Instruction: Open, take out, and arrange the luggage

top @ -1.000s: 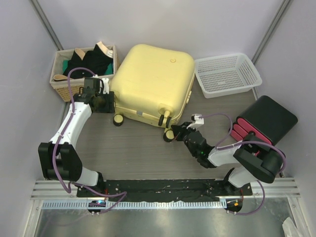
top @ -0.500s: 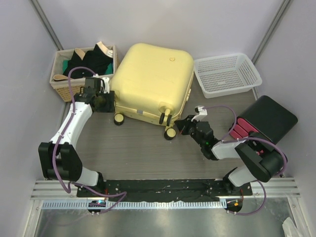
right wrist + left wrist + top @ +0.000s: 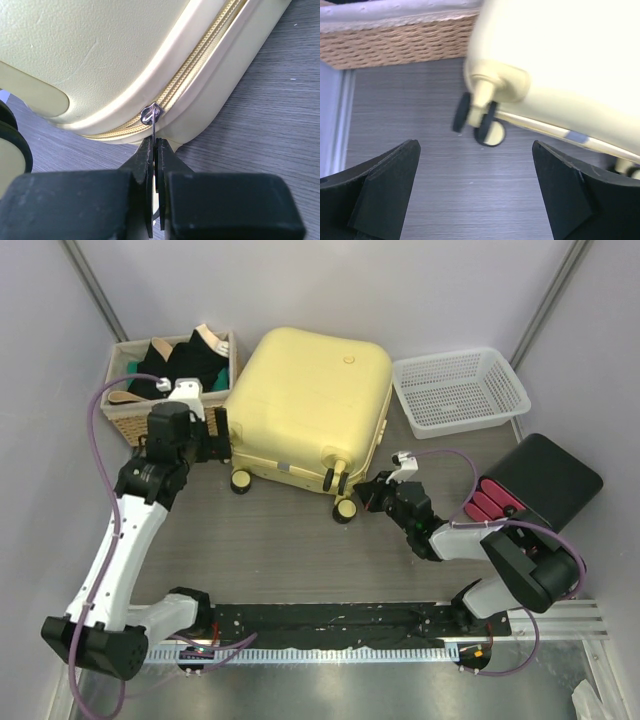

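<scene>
The luggage is a pale-yellow hard-shell suitcase lying flat and zipped in the middle of the table, wheels toward me. My right gripper is at its near right corner, shut on the metal zipper pull of the luggage; the pull's tab runs down between the pinched fingertips. My left gripper stands open by the near left corner, nothing between its fingers. In the left wrist view a double wheel of the luggage shows just ahead of the jaws.
A wicker basket of dark clothes stands left of the luggage, close behind the left arm. A white mesh basket sits at the back right. A black box with red cylinders stands at the right, beside the right arm.
My left gripper has opened wide and drawn back and up from the luggage's left corner. My right gripper has stayed shut on the zipper pull at the near right corner.
</scene>
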Robot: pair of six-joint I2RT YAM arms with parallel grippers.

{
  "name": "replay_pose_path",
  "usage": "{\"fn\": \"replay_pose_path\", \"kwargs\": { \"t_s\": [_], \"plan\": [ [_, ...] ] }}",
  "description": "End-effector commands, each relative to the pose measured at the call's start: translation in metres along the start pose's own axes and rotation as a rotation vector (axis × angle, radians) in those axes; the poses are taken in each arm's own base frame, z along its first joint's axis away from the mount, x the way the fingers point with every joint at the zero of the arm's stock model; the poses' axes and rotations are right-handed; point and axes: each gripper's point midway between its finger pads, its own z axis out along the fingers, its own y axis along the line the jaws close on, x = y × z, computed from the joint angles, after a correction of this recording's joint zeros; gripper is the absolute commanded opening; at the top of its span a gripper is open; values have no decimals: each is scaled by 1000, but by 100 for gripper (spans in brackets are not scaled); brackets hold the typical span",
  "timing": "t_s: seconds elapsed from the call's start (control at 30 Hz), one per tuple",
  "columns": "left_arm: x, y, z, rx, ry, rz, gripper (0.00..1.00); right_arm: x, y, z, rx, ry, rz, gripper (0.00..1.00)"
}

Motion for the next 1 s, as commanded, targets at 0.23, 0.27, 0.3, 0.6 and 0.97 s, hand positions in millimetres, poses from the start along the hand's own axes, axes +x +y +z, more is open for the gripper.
{"fn": "replay_pose_path", "kwargs": {
  "t_s": [0.23, 0.27, 0.3, 0.6, 0.97],
  "plan": [
    [26, -229, -42, 564, 48, -16, 100, -24, 7, 7, 9, -42, -24, 1],
    [26, -243, -46, 603, 54, -29, 100, -25, 7, 7, 11, -45, -30, 1],
    [30, -258, -45, 626, 67, -25, 100, -25, 7, 6, 11, -45, -30, 1],
    [51, -303, -31, 625, 150, -18, 100, -25, 11, 5, -7, -42, -19, 1],
    [92, -307, -13, 543, 239, 51, 100, -23, 10, 4, -4, -38, -16, 1]
  ]
}}
